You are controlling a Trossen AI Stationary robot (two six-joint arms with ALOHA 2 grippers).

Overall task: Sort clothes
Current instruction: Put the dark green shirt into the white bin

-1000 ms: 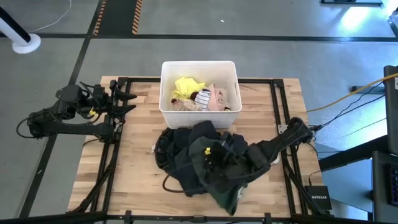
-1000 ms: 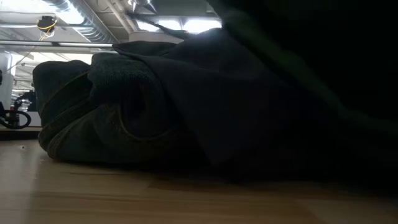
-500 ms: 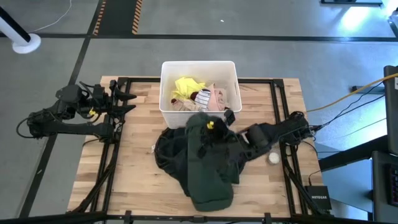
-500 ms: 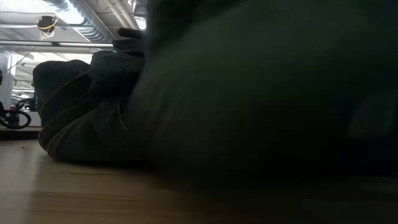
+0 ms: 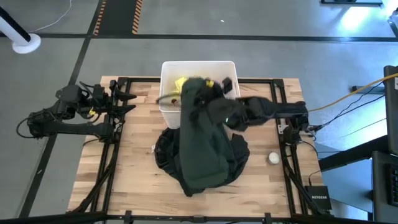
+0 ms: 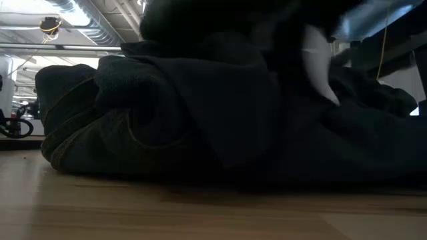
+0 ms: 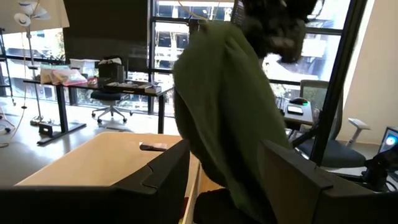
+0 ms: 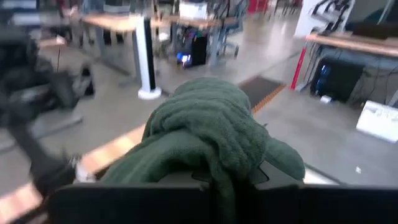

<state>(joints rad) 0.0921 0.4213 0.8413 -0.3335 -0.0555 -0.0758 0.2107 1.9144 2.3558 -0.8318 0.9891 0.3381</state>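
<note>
My right gripper (image 5: 214,84) is over the white bin (image 5: 166,67), shut on a dark green fleece garment (image 5: 202,137). The garment runs from the gripper down over the bin's near wall onto the pile of black and dark clothes (image 5: 163,152) at the table's middle. In the low view the pile (image 6: 167,113) rests on the wood. A bright yellow garment (image 5: 180,84) lies in the bin; the other clothes in it are mostly hidden by the green one. My left gripper (image 5: 129,102) waits open and empty at the table's left, and the left wrist view (image 7: 224,180) shows it so too. My right gripper holds a bunched fold at the green garment's upper end (image 8: 211,130); the fleece heaps over the fingers and hides the place of contact. The arm comes from the table's right, above the bin. The garment hangs long below the gripper, its lower end (image 5: 199,180) on the pile.
A small white ball (image 5: 273,158) lies on the table at the right, near the right arm's base. Black frame rails (image 5: 277,99) run along the table's edges. Bare wood shows at the near left (image 5: 118,168).
My right gripper has risen and gone toward the table's far edge, from over the pile's middle to over the bin, still shut on the green garment. The garment has been drawn up off the pile and stretched out long, its lower end trailing on the pile.
</note>
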